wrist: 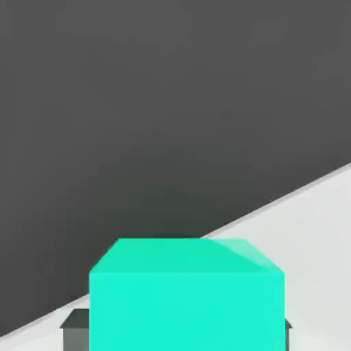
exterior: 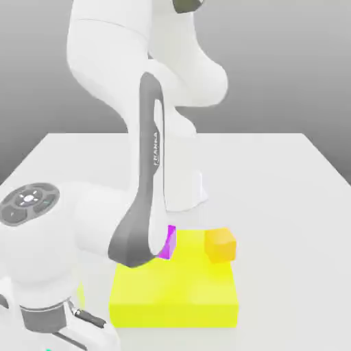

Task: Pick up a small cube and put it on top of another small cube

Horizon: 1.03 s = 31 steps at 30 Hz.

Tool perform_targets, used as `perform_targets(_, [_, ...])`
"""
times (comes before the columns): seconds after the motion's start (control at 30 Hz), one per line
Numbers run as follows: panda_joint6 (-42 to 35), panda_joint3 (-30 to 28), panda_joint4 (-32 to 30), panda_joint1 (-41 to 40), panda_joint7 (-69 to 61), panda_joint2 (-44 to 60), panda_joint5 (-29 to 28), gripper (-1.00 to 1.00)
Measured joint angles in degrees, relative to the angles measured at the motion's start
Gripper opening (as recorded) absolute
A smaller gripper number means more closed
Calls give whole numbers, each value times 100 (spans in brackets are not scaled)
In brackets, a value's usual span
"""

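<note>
A teal cube (wrist: 186, 298) sits between my gripper's (wrist: 182, 330) two dark fingertips (wrist: 74, 330), which press against its opposite sides, so the gripper is shut on it. In the exterior view the hand (exterior: 48, 322) is low at the left front corner, with a sliver of teal under it. An orange small cube (exterior: 221, 245) and a purple cube (exterior: 167, 241) rest on the far part of a flat yellow block (exterior: 175, 291); the arm's link partly hides the purple one.
The white table (exterior: 288, 185) stretches back and to the exterior view's right. The robot's base (exterior: 182, 164) stands behind the yellow block. A grey arm link (exterior: 144, 199) hangs over the block's left side. In the hand view, the table's edge (wrist: 288, 199) runs just past the teal cube.
</note>
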Motion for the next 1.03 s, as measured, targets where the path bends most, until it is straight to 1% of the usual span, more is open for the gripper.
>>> perform_targets(0.13, [-528, -137, -167, 91, 98, -696, -150, -100])
perform_targets(0.17, [-572, -228, -312, 74, 97, -892, -240, -100])
perform_targets(0.43, [-452, -1108, -1924, -353, -124, -2459, -1061, -100])
perform_targets(0.6, [-341, -1481, -2966, -947, -470, -3398, -1310, -100])
perform_targets(0.67, [-264, -1566, -3341, -1046, -684, -3681, -1274, -100])
perform_targets(0.73, [-32, -1599, -3455, -1003, -901, -3551, -1061, -100])
perform_targets(0.8, [269, -1625, -3470, -897, -1148, -3245, -736, -100])
perform_targets(0.9, [754, -1414, -3455, -980, -1600, -2693, -111, -100])
perform_targets(0.93, [888, -1330, -3449, -1032, -1723, -2539, 67, 100])
perform_targets(1.03, [888, -1330, -3449, -1033, -1723, -2539, 67, 100])
